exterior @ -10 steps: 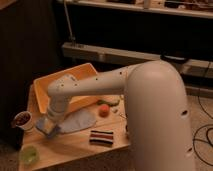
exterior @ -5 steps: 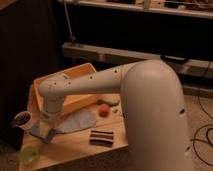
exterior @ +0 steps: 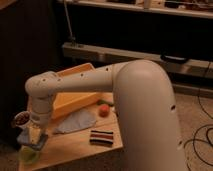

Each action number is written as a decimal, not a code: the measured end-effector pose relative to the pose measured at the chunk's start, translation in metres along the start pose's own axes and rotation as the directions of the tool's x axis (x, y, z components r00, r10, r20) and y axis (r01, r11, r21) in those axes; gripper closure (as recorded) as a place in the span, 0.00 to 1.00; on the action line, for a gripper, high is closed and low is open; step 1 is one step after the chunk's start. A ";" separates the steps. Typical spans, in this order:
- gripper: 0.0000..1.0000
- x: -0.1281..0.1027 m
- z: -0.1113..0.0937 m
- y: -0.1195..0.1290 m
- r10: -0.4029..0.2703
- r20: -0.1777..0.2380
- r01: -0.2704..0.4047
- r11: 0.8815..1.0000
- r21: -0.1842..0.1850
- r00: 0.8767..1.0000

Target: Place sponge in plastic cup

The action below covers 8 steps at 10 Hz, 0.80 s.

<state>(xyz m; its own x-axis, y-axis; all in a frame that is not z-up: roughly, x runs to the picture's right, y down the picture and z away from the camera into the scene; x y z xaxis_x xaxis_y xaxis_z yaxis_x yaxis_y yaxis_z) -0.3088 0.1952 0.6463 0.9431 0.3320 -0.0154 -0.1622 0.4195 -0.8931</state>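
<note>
Up and left goes the gripper (exterior: 33,141); sponge (exterior: 26,137) pinched in its fingers, right over the plastic cup (exterior: 28,155); release is near.

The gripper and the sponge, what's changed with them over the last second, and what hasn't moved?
The gripper, carrying the sponge, has swung toward the table's front left corner and now hangs right over the plastic cup. The sponge has not been let go. The cloth, the striped block, the orange tray and the cup with dark contents stayed where they were.
</note>
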 end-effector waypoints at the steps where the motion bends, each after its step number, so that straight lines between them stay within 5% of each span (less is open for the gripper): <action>1: 1.00 -0.010 0.003 0.003 -0.015 0.001 0.015 1.000 -0.011 1.000; 8: 1.00 -0.027 0.020 0.008 -0.040 -0.035 0.040 0.999 -0.019 0.999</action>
<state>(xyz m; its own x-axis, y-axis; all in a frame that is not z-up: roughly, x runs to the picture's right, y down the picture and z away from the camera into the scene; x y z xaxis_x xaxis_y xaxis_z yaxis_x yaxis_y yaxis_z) -0.3410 0.2070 0.6483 0.9584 0.2853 0.0051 -0.1190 0.4159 -0.9016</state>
